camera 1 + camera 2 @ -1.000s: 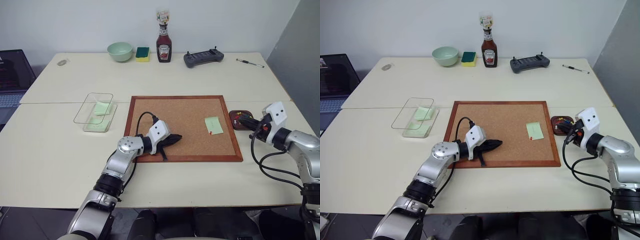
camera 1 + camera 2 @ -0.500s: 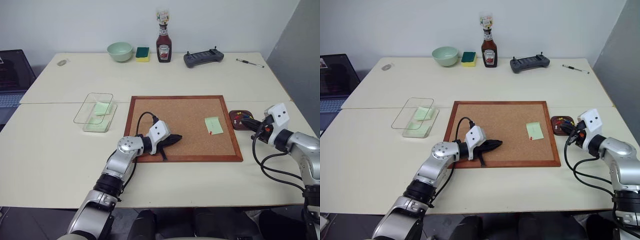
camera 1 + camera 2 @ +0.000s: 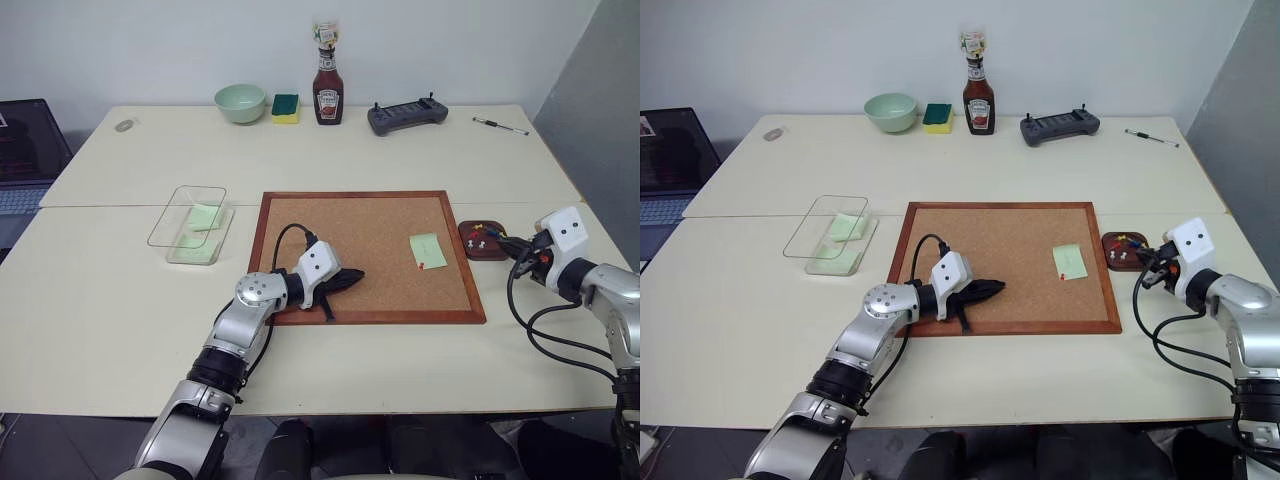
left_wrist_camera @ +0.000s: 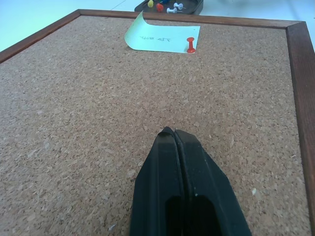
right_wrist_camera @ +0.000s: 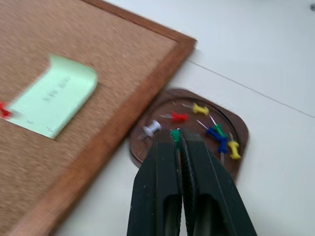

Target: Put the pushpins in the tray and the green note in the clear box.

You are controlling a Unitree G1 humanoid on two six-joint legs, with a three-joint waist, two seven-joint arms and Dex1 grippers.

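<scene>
From the head views we see our left gripper (image 3: pixel 350 276) resting low over the large wood-framed corkboard (image 3: pixel 372 205), its two black fingers pressed shut on nothing; the small pale green paper note (image 3: pixel 427 250) lies well ahead of it toward our right gripper's side, pinned at its near corner by one red-headed pushpin (image 3: pixel 421 266); the shallow transparent plastic box (image 3: pixel 190 223), with green slips already in it, sits well off the other way, beyond the corkboard's edge.

Our right gripper (image 3: pixel 517 247) hovers just at the near rim of the small dark reddish-brown tray (image 3: pixel 484 241), which lies just beside the corkboard's frame, presumably so pins need only a short carry.

The left wrist view shows the empty closed fingertips over bare cork, with the note's free edge curling up far ahead because only the red pin holds it.

In the right wrist view the fingers (image 5: pixel 162 167) are closed, a green pin head (image 5: pixel 174 134) at their tips, just above the tray; whether it is gripped or lying in the tray we cannot tell; white, red, yellow, blue and green pins lie scattered in the tray beyond them; we judge that the red pin must come out before the note can go to the box.
</scene>
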